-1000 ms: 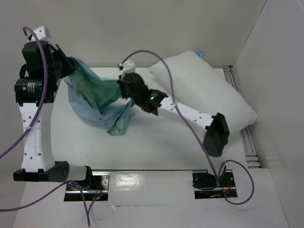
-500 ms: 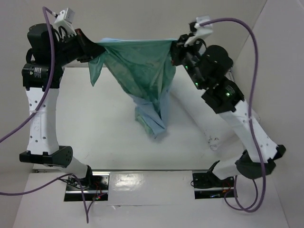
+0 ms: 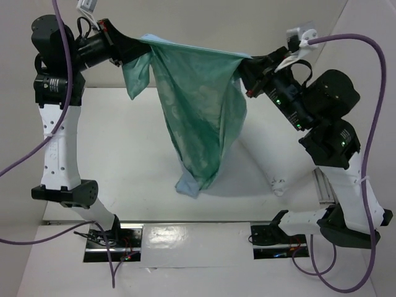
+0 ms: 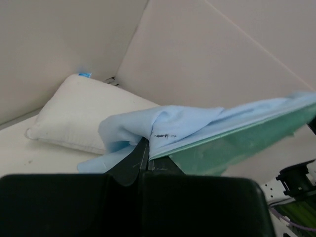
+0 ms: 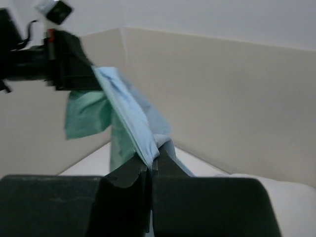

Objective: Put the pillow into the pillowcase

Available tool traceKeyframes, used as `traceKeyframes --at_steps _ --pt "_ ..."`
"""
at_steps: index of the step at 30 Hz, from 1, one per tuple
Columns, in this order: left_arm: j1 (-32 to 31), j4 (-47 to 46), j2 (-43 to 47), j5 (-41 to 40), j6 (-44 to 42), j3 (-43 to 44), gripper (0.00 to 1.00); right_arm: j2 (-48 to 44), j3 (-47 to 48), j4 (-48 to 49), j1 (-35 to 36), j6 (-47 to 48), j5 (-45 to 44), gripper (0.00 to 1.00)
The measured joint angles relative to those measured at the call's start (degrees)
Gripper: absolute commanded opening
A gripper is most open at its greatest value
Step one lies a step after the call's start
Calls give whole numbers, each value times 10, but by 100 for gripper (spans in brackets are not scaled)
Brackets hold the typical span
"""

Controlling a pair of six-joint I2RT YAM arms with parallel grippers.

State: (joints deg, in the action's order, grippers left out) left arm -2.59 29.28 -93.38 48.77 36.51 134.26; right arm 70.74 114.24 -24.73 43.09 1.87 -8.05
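The pillowcase (image 3: 198, 117), teal on one face and pale blue on the other, hangs stretched in the air between both arms, its lower end drooping to the table. My left gripper (image 3: 133, 48) is shut on its top left corner; in the left wrist view the blue pillowcase edge (image 4: 168, 126) comes out of the shut left gripper (image 4: 144, 148). My right gripper (image 3: 242, 67) is shut on the top right corner, and the pillowcase cloth (image 5: 131, 108) rises from the right gripper (image 5: 154, 160). The white pillow (image 4: 84, 111) lies on the table at the back right, mostly hidden in the top view behind the cloth and right arm.
White walls close in the table at the back and right. A metal rail (image 3: 320, 185) runs along the table's right side. Both arm bases (image 3: 111, 235) sit at the near edge, with purple cables looping around them.
Both arms have lifted the pillowcase from the table and pulled apart, so its top edge is now taut and higher. The right arm has swung up and to the right.
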Motion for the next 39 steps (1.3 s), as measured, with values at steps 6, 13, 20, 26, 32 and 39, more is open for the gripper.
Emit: traceKeyframes --at_steps 6,13,20,26,32,39 --pt "78 26 -24 -77 -20 -28 0 26 -165 88 9 -98 195 0" --pt "123 89 -65 -346 -78 -113 100 244 -208 126 134 -162 263 68" --pt "154 162 -117 -460 -95 -173 96 273 -171 32 142 -140 226 92" --pt "147 156 -25 -460 -94 -330 97 169 -219 17 47 -147 175 88" --pt "138 125 50 -459 -92 -490 100 167 -251 -60 30 -195 92 100" --pt "92 74 7 -413 -89 -683 100 246 -346 -151 25 -254 24 100"
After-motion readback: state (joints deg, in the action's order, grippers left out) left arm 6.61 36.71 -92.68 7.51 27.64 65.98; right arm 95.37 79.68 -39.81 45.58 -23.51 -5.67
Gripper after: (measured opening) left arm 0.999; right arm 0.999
